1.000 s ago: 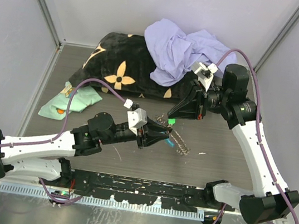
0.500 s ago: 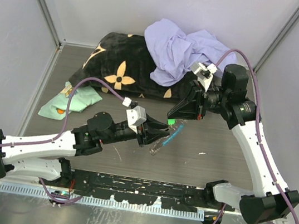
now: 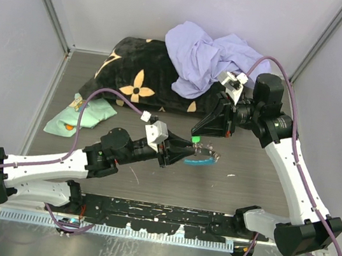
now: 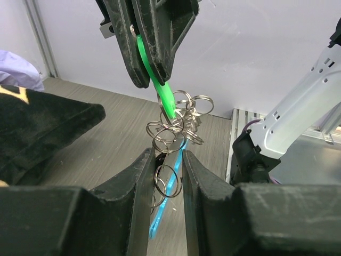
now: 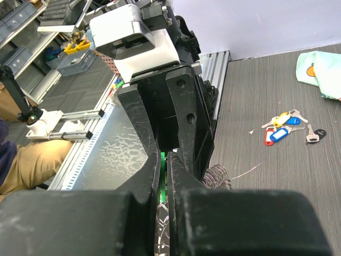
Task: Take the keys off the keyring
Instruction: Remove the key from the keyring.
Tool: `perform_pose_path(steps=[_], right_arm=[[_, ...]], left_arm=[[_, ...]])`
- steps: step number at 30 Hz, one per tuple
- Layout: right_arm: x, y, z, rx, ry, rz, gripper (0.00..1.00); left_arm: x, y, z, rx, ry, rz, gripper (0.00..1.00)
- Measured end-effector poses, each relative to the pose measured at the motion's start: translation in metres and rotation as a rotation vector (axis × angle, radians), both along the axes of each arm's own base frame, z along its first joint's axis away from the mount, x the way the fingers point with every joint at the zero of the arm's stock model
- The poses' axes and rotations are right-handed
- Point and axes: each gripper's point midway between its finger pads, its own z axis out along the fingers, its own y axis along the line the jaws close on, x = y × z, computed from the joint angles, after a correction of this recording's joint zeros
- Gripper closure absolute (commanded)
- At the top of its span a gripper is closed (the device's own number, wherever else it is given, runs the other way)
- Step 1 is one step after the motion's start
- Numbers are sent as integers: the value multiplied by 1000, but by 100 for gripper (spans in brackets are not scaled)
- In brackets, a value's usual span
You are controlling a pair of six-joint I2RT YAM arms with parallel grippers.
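Observation:
The keyring (image 3: 209, 153) hangs in the air between my two grippers, a bunch of silver rings (image 4: 178, 125) with a flat light-blue crescent (image 3: 200, 162). My left gripper (image 3: 188, 151) is part open around it; the rings and the blue crescent (image 4: 160, 215) sit between its jaws (image 4: 169, 160). From above, my right gripper (image 3: 197, 136) is shut on a key's green tag (image 4: 160, 85) that is hooked into the rings. That tag shows as a thin green strip (image 5: 163, 170) between the right fingers. Loose keys (image 5: 281, 127) with yellow, blue and red tags lie on the table.
A black blanket with tan flowers (image 3: 146, 79) and a lavender cloth (image 3: 211, 53) fill the back of the table. A mint-green cloth (image 3: 83, 115) lies at the left, near the loose keys. Grey walls close in three sides.
The chain that hung in the air by the left gripper has turned. The blue crescent now runs left to right, seen from above. Both arms have barely moved.

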Motion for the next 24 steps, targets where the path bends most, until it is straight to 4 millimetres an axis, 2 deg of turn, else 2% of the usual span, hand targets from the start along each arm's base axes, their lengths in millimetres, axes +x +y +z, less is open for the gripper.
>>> perform_pose_path(steps=[7, 24], right_arm=[[0, 0, 0, 0, -1, 0, 99], [0, 0, 0, 0, -1, 1, 99]], left_arm=[[0, 0, 4, -14, -7, -2, 72], [0, -1, 5, -22, -9, -9, 81]])
